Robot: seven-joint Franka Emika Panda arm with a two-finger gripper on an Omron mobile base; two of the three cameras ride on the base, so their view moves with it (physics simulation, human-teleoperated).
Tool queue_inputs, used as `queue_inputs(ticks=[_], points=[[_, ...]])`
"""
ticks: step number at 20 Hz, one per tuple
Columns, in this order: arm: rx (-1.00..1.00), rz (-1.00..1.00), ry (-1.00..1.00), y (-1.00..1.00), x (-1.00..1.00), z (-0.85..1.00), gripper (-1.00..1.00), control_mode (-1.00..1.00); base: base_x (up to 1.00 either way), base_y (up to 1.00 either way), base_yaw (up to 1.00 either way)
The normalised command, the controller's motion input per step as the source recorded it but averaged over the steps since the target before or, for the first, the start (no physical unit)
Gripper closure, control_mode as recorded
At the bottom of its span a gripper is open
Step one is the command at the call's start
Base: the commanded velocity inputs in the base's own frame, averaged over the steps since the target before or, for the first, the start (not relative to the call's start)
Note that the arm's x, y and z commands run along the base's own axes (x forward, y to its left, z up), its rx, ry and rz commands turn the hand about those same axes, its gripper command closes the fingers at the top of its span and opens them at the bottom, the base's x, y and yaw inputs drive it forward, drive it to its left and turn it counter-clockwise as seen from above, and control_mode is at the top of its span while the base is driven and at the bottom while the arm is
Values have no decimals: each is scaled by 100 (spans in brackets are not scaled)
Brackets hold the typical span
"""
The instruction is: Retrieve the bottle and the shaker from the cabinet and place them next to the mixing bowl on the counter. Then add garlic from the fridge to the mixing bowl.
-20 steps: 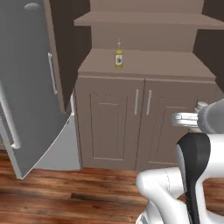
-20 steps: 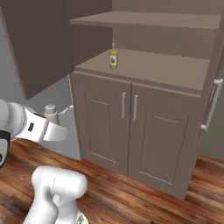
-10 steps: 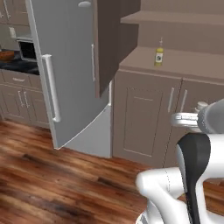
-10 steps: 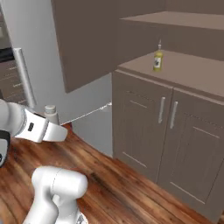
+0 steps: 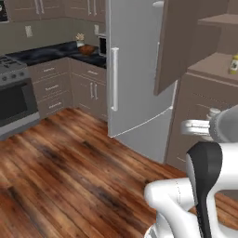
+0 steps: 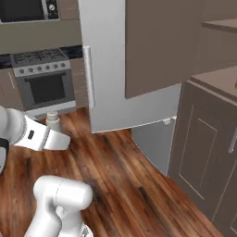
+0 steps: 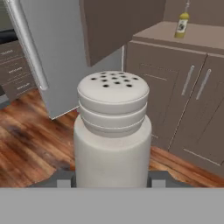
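Observation:
The off-white shaker [image 7: 113, 127], with a holed rounded top, stands upright between my gripper's [image 7: 113, 179] fingers, which are shut on its lower body. From the base it shows small at the hand, as the shaker [image 5: 214, 114] and the gripper [image 5: 201, 126], and again as the shaker [image 6: 52, 121] and the gripper [image 6: 56, 137]. The yellow bottle [image 7: 182, 24] stands on the cabinet's brown shelf [image 7: 192, 37], also seen as the bottle [image 5: 234, 64] at the far right. The brown mixing bowl [image 5: 87, 49] sits far off on the black counter [image 5: 51, 50].
A tall grey fridge [image 5: 135, 69] stands between the counter and the cabinet, whose open door [image 5: 179, 44] juts out beside it. A stove [image 5: 14, 100] is at the left. Taupe base cabinets [image 6: 203, 152] are at the right. Wooden floor [image 5: 69, 172] lies open in front.
The whole picture has swept sideways, so the camera has turned left: fridge, stove and counter have come into view and the cabinet has slid right. The shaker stays in the gripper.

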Motion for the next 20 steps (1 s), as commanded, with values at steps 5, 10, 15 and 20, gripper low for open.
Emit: queue_inputs(ticks=[5,10,15,20], points=[[0,0,0,0,0,0,100,100,-18,24,64],[0,0,0,0,0,0,100,100,-20,20,61],[0,0,0,0,0,0,100,100,-5,8,62],[0,0,0,0,0,0,100,100,0,3,65]])
